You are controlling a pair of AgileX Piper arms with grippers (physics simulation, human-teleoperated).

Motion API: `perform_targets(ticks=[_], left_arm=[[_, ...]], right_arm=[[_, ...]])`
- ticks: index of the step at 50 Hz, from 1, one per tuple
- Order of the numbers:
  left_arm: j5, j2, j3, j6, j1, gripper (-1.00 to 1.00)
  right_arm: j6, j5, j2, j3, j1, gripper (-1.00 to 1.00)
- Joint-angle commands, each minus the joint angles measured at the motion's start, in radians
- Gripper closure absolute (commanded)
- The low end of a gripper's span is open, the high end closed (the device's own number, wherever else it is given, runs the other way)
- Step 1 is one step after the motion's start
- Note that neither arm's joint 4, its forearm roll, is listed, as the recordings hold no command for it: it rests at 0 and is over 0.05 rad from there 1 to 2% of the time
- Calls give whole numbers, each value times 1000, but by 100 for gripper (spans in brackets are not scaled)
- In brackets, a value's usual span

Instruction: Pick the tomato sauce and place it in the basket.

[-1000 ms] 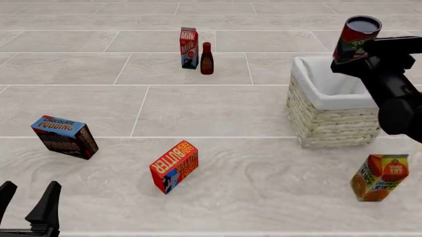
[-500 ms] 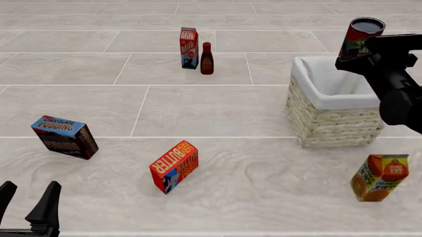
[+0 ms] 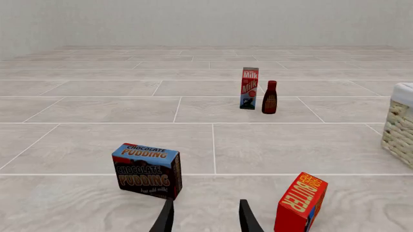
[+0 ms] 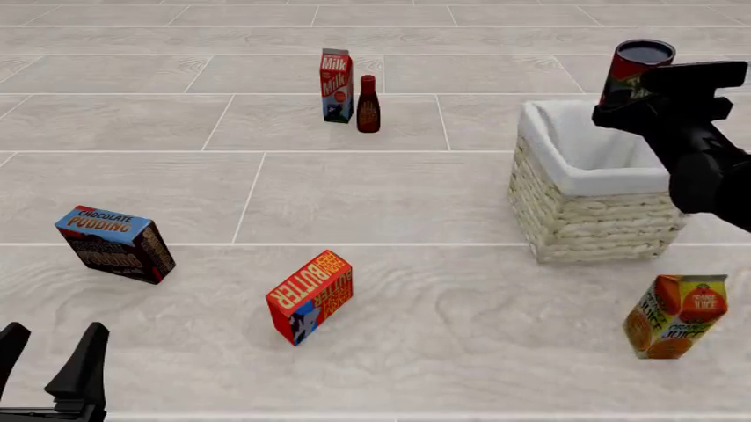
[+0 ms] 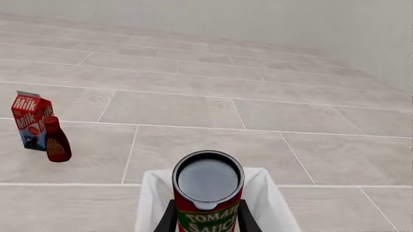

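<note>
Pale wood-look planks make up the surface. Above it, the tomato sauce is held aloft, pinched by the right gripper, over the far part of the basket. If released from this height, the can could be tipped against the cloth rim or bounced out; a slightly tilted hold would add to that. The pinching fingers are visible at either side of the can. Only the spread, empty tips of the left gripper are seen, cut off by the frame.

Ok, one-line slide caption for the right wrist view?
Right gripper holds the tomato sauce above the basket, ready to lower.
</note>
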Motion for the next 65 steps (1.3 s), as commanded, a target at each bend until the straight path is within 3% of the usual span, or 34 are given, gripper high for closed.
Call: perform_targets(ticks=[1, 65], left_arm=[[0, 0, 0, 0, 0, -100], [0, 0, 0, 0, 0, -100]], right_arm=[[19, 6, 13, -16, -13, 100], [14, 37, 117, -101, -28, 100]])
